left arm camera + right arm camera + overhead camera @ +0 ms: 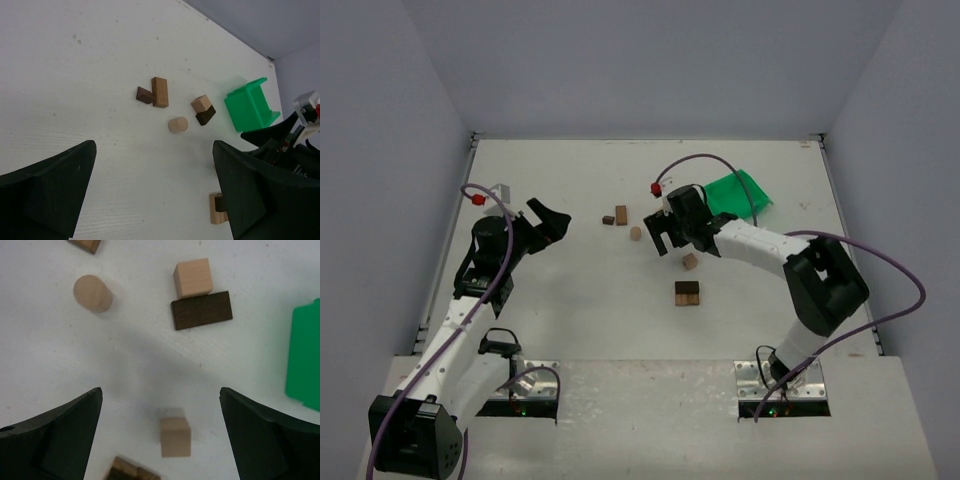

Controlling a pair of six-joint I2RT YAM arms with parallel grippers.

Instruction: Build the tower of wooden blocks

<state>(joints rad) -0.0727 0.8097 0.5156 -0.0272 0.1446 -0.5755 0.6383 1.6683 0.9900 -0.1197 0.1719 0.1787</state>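
Note:
The wood block tower is a low stack of dark and tan pieces on the white table; it also shows in the left wrist view and the right wrist view. A loose tan cube lies just behind it and looks blurred in the right wrist view. My right gripper is open and empty above the table; the cube lies between its fingers in its own view. My left gripper is open and empty, raised at the left.
A tan cylinder, a tan rectangular block and a small dark piece lie left of the right gripper. A tan cube touches a dark block. A green bin lies at the back right.

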